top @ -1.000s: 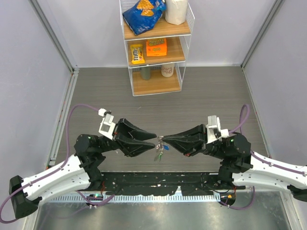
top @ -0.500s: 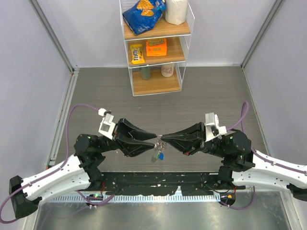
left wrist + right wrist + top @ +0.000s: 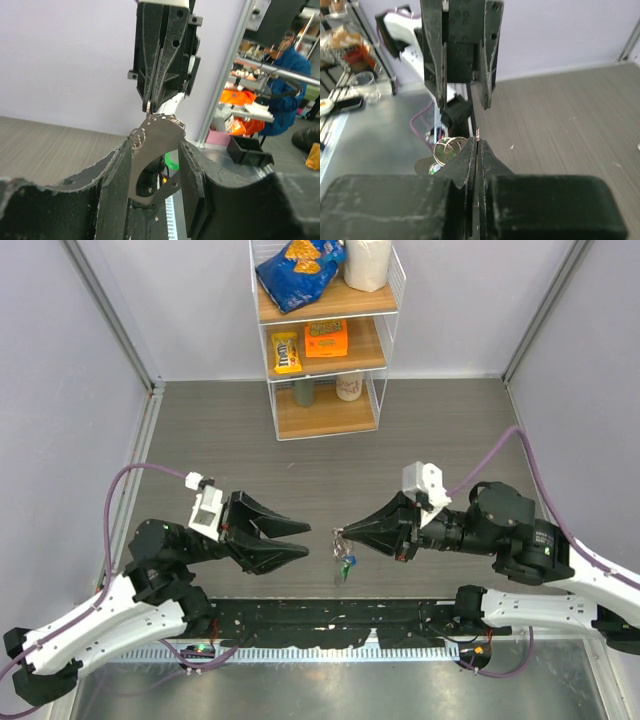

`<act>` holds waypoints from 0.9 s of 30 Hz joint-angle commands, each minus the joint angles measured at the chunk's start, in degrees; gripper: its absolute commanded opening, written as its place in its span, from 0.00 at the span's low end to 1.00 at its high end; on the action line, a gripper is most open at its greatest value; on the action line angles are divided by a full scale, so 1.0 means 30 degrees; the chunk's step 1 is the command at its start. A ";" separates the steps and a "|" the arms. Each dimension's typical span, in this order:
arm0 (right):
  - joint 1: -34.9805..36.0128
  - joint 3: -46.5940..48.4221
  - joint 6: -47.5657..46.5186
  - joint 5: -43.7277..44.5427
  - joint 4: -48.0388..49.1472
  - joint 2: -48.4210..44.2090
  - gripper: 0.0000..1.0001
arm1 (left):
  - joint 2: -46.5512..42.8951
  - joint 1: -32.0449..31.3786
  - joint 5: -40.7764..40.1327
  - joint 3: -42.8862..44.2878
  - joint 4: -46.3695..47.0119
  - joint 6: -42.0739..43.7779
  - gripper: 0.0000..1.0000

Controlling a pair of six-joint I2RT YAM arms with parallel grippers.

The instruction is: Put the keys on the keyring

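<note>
Left gripper (image 3: 306,539): I read its jaws as part open with nothing between them. It points toward 3 o'clock in the top view.
Left fingers (image 3: 114,195): 2 dark pads fill the lower part of my left wrist view, with a gap between them.
Right gripper (image 3: 339,533): the jaws are pressed together and pinch the top of the keyring. It points toward 9 o'clock, straight at the left gripper.
Right fingers (image 3: 470,165): in my right wrist view they meet in 1 thin seam, with a sliver of metal showing at the tip.
Keyring (image 3: 342,543): a thin silvery loop hangs from the right gripper's tip, lifted off the tabletop. It sits at 3 o'clock of the left gripper, near it, and the top view shows a gap between them.
Keys (image 3: 346,564): a small cluster dangles at 6 o'clock of the pinch point. I make out 1 green head and 1 blue head; any others are too small for me to tell.
Facing: the 2 grippers are tip to tip, and the left wrist view frames the ring in the gap between the open fingers.
Tabletop (image 3: 230,430): grey wood-grain.
Wire shelf rack (image 3: 390,340): stands at 12 o'clock with 3 wooden tiers.
Shelf contents: a blue chips bag (image 3: 298,270) is on the top tier, and an orange box (image 3: 326,338) is on the middle tier.
</note>
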 commanded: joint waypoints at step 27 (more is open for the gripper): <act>0.0071 0.7643 -0.3469 -0.3492 -1.0681 0.6416 0.05 | 0.2403 0.0022 0.3504 0.3635 -0.7994 0.1703 0.48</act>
